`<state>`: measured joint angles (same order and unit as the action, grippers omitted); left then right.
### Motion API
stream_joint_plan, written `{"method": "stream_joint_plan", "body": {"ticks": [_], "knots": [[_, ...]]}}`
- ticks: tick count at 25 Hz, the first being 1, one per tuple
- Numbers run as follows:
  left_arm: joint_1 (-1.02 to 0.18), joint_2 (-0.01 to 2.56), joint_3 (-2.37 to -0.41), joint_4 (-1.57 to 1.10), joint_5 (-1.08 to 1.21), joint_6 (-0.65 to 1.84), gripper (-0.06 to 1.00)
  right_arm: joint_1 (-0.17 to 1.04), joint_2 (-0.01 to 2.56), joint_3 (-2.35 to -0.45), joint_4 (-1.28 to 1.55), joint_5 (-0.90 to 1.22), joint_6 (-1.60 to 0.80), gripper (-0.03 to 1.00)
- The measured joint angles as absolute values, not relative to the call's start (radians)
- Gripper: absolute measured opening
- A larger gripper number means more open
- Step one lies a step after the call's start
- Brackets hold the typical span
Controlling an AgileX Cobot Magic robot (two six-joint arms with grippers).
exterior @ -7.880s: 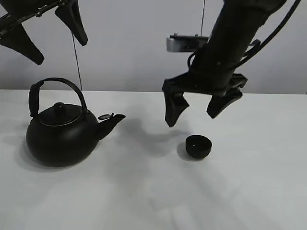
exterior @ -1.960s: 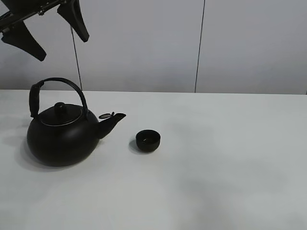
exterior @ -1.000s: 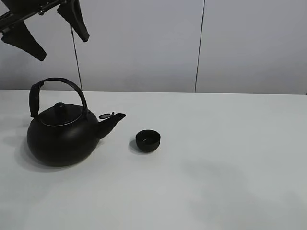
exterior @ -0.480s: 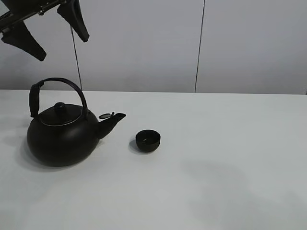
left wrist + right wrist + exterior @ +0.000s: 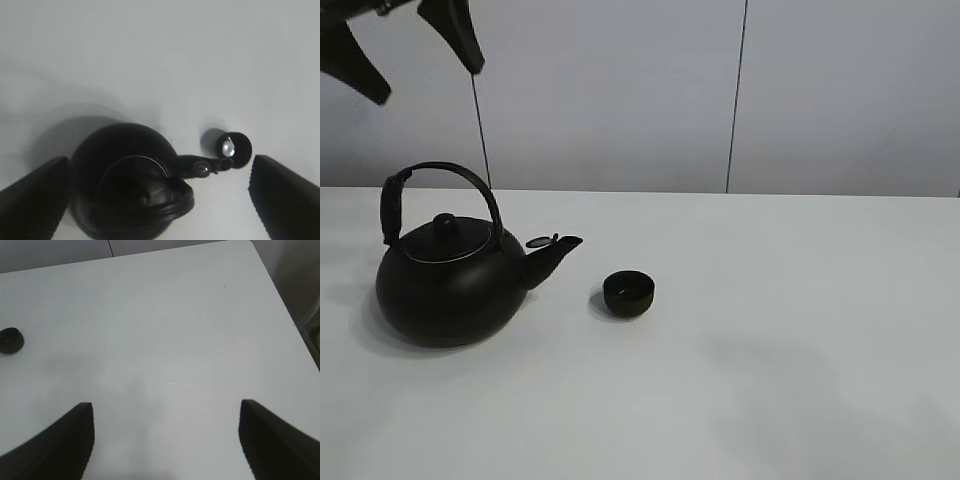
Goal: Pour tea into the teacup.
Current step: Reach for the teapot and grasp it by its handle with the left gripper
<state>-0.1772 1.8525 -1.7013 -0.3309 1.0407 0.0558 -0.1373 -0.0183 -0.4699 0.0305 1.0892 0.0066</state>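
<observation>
**Both end effectors spread and empty; teacup stands by the kettle's spout**

In your high view, the teacup [image 5: 629,293] stands upright on the white counter [image 5: 800,330], a little left of the frame's centre. It is small, black and handleless, with its mouth facing up. Just to its left sits the kettle [image 5: 450,285], filling the left-centre of the frame, its spout [image 5: 556,253] pointing right toward the cup. Spout tip and cup are near but apart, and a strip of bare counter shows between them. The kettle's arched handle [image 5: 445,173] stands up over the lid, and the lid's knob [image 5: 444,222] is in place.

Your left end effector [image 5: 428,84] hangs in the upper left corner of the high view, well above the kettle and touching nothing. Its wrist camera looks down on the kettle [image 5: 125,175] and the teacup [image 5: 235,149]. There the left end effector [image 5: 159,161] has its fingers [image 5: 30,200] spread wide, with nothing pinched. A bright glint shows inside the cup, but you cannot tell from it whether the cup holds liquid.

Your right end effector is outside the high view. In its own wrist camera, the right end effector [image 5: 166,404] holds its fingers [image 5: 280,440] apart over bare counter, gripping nothing. The teacup [image 5: 10,340] sits well apart from them.
</observation>
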Motion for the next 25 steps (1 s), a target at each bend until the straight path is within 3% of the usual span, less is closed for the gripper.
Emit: {"method": "stream_joint_plan", "body": {"ticks": [5, 11, 15, 20, 25], "knots": [[-0.235, 1.626, -1.638, -0.156, 0.867, 0.056, 0.70, -0.137, -0.018, -0.470, 0.030, 1.088, 0.007, 0.55], [-0.294, 1.330, -1.336, 0.022, 0.632, 0.056, 0.70, -0.137, -0.018, -0.470, 0.030, 1.088, 0.007, 0.55], [-0.295, 1.222, -1.000, 0.055, 0.288, 0.056, 0.70, -0.137, -0.018, -0.470, 0.030, 1.088, 0.007, 0.55], [-0.295, 1.217, -0.579, 0.057, -0.308, 0.056, 0.70, -0.137, -0.018, -0.470, 0.030, 1.088, 0.007, 0.55], [-0.295, 1.284, -0.320, 0.036, -0.822, 0.056, 0.70, -0.137, -0.018, -0.470, 0.030, 1.088, 0.007, 0.55]]}}
